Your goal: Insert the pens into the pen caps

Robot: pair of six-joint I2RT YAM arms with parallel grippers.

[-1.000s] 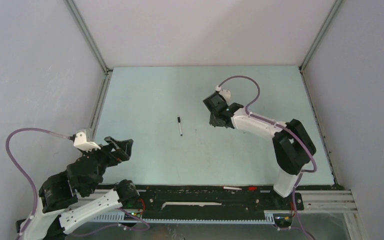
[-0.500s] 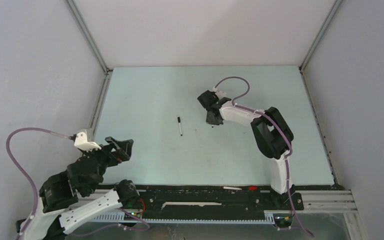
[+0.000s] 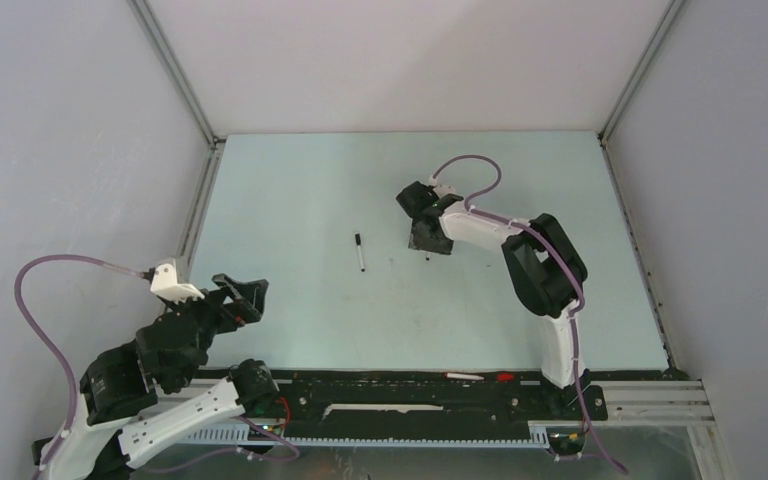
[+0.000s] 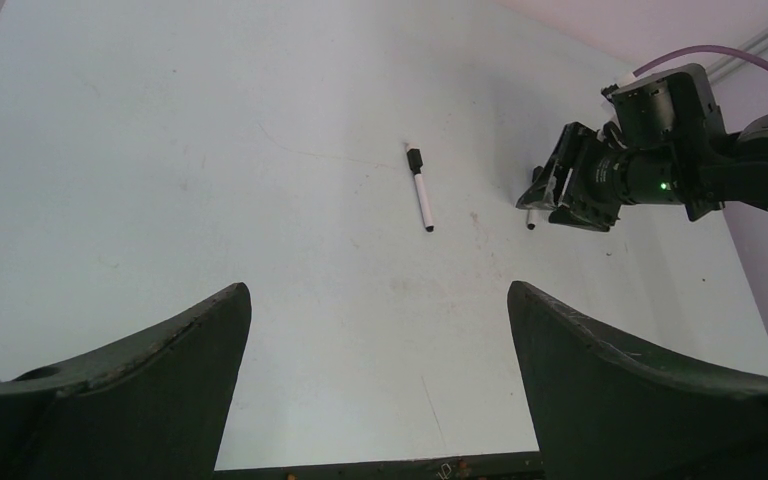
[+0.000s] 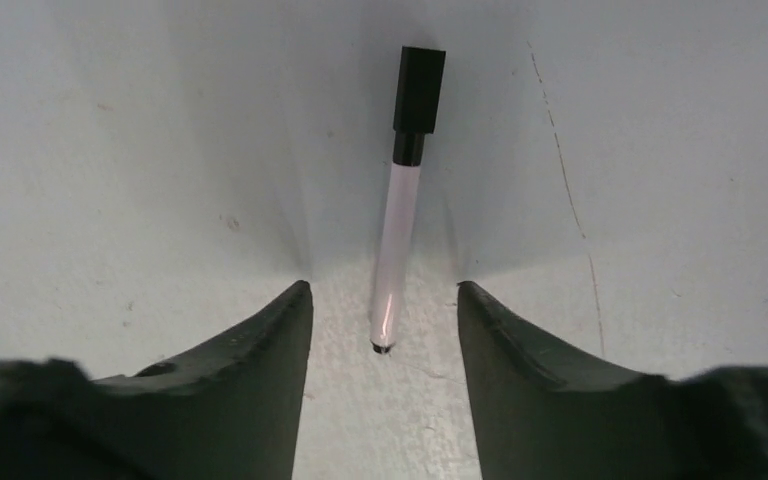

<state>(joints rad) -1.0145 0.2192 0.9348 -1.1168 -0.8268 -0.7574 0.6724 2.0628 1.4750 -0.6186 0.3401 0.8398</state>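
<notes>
A white pen (image 5: 396,240) with a black pen cap (image 5: 419,90) on its far end lies flat on the pale table. My right gripper (image 5: 384,300) is low over it and open, a finger on each side of the near end, neither touching the barrel. From above, only this pen's end (image 3: 427,258) peeks out below the right gripper (image 3: 428,243). A second capped pen (image 3: 360,253) lies left of it, its cap (image 4: 413,158) pointing away. My left gripper (image 4: 380,300) hangs wide open and empty near the table's front left (image 3: 245,295).
Grey walls and metal rails (image 3: 200,190) bound the table on three sides. A black mounting bar (image 3: 410,395) runs along the near edge between the arm bases. Purple cables (image 3: 40,320) loop off both wrists.
The right arm came down to the table. Its jaws, shut a second ago, have opened and the pen now lies free between them. The left arm has not moved.
</notes>
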